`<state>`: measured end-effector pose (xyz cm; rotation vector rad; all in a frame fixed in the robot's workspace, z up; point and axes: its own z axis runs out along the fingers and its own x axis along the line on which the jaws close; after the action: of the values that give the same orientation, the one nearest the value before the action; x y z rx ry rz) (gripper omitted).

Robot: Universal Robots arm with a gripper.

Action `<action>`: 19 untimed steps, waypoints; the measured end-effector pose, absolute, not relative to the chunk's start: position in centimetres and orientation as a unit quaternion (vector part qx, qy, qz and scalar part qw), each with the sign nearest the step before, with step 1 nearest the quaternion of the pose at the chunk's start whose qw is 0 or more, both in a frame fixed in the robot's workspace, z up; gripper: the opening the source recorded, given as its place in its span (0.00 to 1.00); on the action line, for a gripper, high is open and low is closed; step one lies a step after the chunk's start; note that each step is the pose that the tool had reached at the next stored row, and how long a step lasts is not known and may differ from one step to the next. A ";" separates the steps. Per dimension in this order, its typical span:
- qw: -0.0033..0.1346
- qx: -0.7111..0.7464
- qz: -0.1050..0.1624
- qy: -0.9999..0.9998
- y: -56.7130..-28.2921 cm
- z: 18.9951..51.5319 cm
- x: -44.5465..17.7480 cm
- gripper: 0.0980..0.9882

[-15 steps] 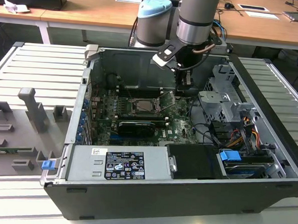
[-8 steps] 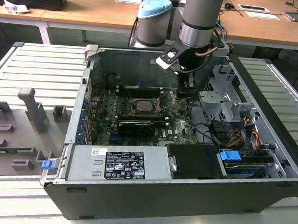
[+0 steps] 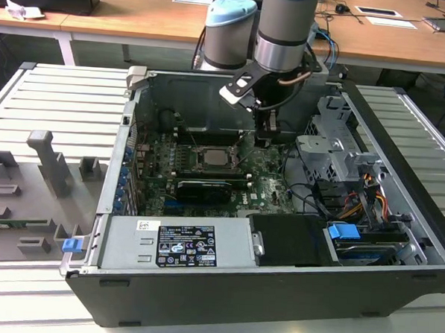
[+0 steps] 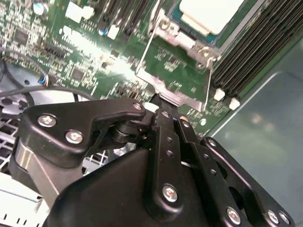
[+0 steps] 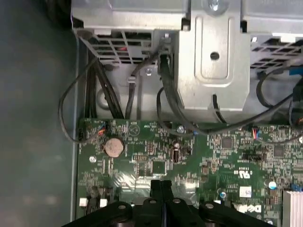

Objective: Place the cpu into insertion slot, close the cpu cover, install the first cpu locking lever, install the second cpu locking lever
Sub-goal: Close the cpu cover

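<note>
The cpu shows its pale metal face and lies in the insertion slot on the green board; in the exterior view the cpu is at the middle of the open case. The cpu cover, a thin silver frame, stands swung open away from the slot, with green board showing through its window. My gripper is shut, its black fingertips right at the cover's free edge. In the exterior view my gripper hangs just to the right of the slot. The first wrist view shows the gripper low over the board.
Black memory slots flank the socket. A metal drive cage with black cables rises close beyond the gripper. A long black card and the power supply lie toward the case front. Grey fixtures stand outside the case.
</note>
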<state>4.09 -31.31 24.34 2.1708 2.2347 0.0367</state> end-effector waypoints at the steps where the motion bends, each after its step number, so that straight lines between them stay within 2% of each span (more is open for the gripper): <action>1: 0.013 0.697 0.012 0.717 -31.3 24.3 3.4 0.01; 19: 0.013 0.697 0.012 0.717 -31.2 22.2 -1.8 0.01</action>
<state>-1.82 -31.20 22.19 2.1708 2.2347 0.0365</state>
